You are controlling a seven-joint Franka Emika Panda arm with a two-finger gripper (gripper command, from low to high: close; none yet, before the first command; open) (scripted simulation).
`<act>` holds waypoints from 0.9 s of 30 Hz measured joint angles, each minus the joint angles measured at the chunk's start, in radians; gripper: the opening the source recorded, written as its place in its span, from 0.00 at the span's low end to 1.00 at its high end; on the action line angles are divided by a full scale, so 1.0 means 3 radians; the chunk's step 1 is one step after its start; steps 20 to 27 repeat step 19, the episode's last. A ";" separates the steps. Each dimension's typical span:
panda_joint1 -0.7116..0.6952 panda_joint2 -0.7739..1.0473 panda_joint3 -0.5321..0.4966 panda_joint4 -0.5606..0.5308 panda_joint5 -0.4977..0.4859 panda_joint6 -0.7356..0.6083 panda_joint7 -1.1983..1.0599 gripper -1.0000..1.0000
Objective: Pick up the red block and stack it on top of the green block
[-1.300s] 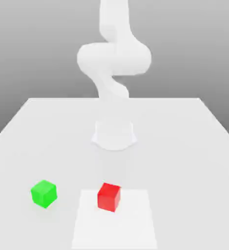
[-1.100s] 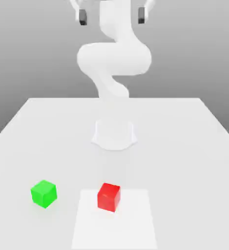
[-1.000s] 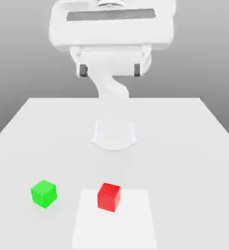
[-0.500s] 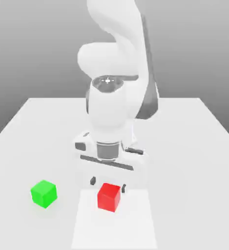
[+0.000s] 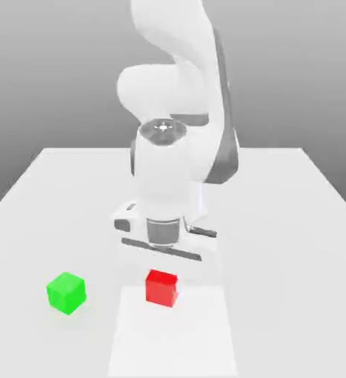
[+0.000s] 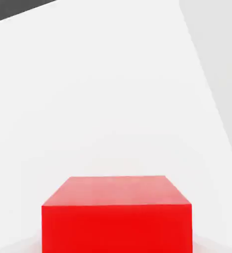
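The red block is directly under my gripper, just off the lighter square patch near the table's front. The gripper is shut on the block, which sits squared to the hand. In the hand view the red block is very close, showing its top and one flat face. The green block rests on the table toward the exterior view's left of the red one, about two block widths away. The white hand points straight down above the red block.
The white table stretches wide to both sides, its back edge behind the arm. My arm's bulky links rise behind the hand over the table's middle.
The hand came down from high above onto the red block. Over the last half second the block turned square to the hand and rose slightly.
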 joint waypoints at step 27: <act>-0.1097 0.0393 -0.0574 0.0301 0.0200 0.0090 0.1058 1.00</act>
